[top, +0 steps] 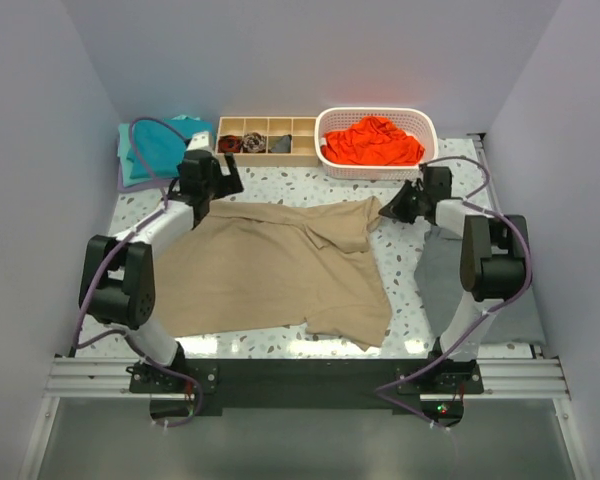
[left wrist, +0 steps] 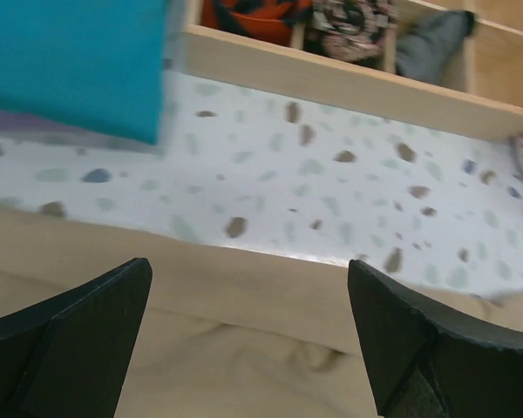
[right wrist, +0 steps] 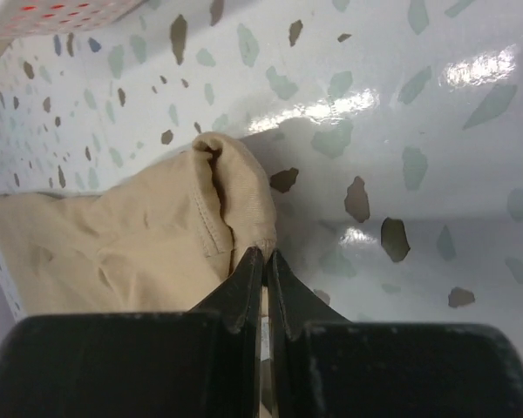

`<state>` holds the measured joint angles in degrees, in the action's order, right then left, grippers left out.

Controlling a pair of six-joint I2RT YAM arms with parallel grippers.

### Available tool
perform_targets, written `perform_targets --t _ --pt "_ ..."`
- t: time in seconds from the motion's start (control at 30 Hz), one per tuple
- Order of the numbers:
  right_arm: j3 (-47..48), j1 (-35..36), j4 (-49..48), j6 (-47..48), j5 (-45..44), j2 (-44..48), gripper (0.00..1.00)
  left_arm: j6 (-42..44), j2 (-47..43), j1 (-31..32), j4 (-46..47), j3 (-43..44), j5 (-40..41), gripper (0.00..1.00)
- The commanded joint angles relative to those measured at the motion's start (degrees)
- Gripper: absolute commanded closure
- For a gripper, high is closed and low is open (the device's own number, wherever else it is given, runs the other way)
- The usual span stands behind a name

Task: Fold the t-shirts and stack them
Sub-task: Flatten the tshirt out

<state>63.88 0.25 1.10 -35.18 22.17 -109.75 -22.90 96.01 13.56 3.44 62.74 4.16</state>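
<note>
A tan t-shirt (top: pixel 270 265) lies spread across the middle of the table, its right sleeve bunched. My right gripper (top: pixel 390 210) is at that sleeve. In the right wrist view the gripper (right wrist: pixel 263 254) is shut on a hemmed fold of the tan t-shirt (right wrist: pixel 131 244). My left gripper (top: pixel 215 185) hovers open over the shirt's far left edge. In the left wrist view its gripper (left wrist: pixel 248 266) stands wide over the tan t-shirt (left wrist: pixel 244 348) with nothing between the fingers. A folded teal t-shirt (top: pixel 150 150) (left wrist: pixel 70 61) lies at the back left. An orange-red t-shirt (top: pixel 375 140) fills the basket.
A white basket (top: pixel 420 125) (right wrist: pixel 52 13) stands at the back right. Beside it is a wooden divided tray (top: pixel 305 152) (left wrist: pixel 331 83) with rolled socks. A flat dark grey cloth (top: pixel 435 270) lies by the right arm's base. Walls close in on both sides.
</note>
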Motion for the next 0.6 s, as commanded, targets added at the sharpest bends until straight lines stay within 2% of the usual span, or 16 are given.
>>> perform_targets --t 0.0,0.1,0.17,0.27,0.43,0.57 --pt "-0.6 0.0 3.5 3.4 -4.8 10.8 1.0 2.7 0.8 -3.1 -2.7 -0.8 13.5 0.0" --pt "-1.1 -0.1 6.0 4.2 -5.5 14.1 1.0 1.2 5.1 -6.0 -3.4 2.0 13.1 0.0" --pt "-1.6 0.0 7.4 4.8 -5.9 17.0 1.0 -0.7 8.7 -8.9 -8.4 5.0 11.7 0.0" --pt "-1.3 -0.1 8.4 5.4 -6.4 19.3 1.0 -2.4 11.0 -11.8 -8.7 5.4 8.6 0.0" --pt "-0.2 -0.1 8.9 5.6 -6.0 19.1 1.0 -5.1 13.2 -13.6 -10.7 6.1 8.1 0.0" --pt "-0.2 0.0 8.3 5.4 -5.4 18.4 1.0 -5.9 12.8 -13.7 -7.8 4.1 8.0 0.0"
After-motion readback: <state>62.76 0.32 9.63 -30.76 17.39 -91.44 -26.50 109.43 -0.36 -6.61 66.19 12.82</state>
